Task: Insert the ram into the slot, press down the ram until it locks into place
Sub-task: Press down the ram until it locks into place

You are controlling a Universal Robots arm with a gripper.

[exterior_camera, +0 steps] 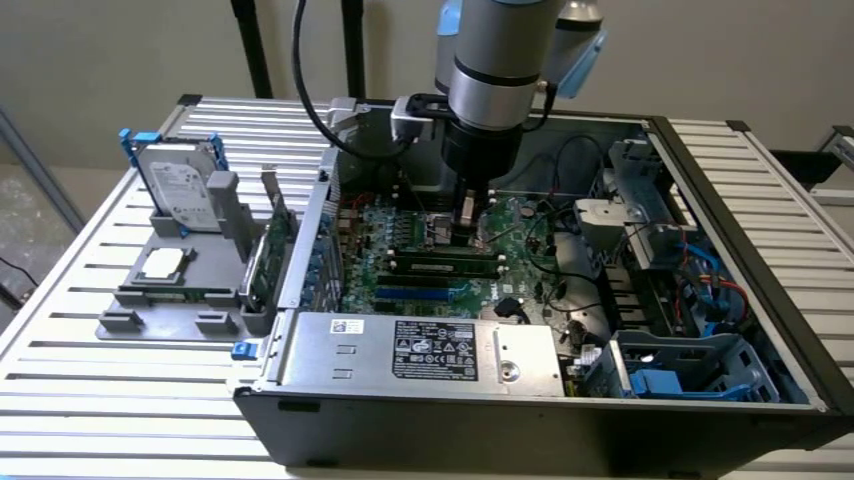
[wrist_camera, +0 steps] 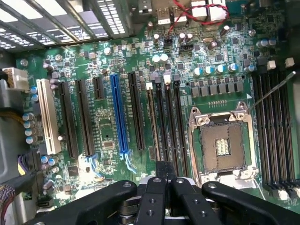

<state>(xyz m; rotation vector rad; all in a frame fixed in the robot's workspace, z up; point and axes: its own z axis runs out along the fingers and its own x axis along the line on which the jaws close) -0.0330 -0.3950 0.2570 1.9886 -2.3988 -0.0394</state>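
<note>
Nearest to us in the exterior view lies the grey power supply (exterior_camera: 420, 352) of the open computer case (exterior_camera: 747, 400), with a white label and a black label on its top; we cannot read the print on either. Beside it, toward the exterior view's right, sit blue plastic drive brackets (exterior_camera: 661, 382).

Beyond the power supply we see the green motherboard (exterior_camera: 514, 225). The ram (exterior_camera: 447, 268) lies along one of the black slots in the middle of the board, set lengthwise in the slot (exterior_camera: 441, 276); we cannot tell whether its end clips have closed. The gripper (exterior_camera: 469, 228) stands over the board just behind the ram, its tip close to the ram's far edge.

In the wrist view the gripper (wrist_camera: 165, 180) has its black fingers (wrist_camera: 154, 197) pressed together with nothing between them, hanging over the parallel black sockets. There we also see the long blue slot (wrist_camera: 119, 115), a white slot (wrist_camera: 48, 117) and the bare processor socket (wrist_camera: 220, 145).

Outside the case, at the exterior view's left, a grey tray (exterior_camera: 174, 290) on the slatted table (exterior_camera: 120, 410) holds a hard drive (exterior_camera: 184, 195) in a blue frame; its label is not legible.
</note>
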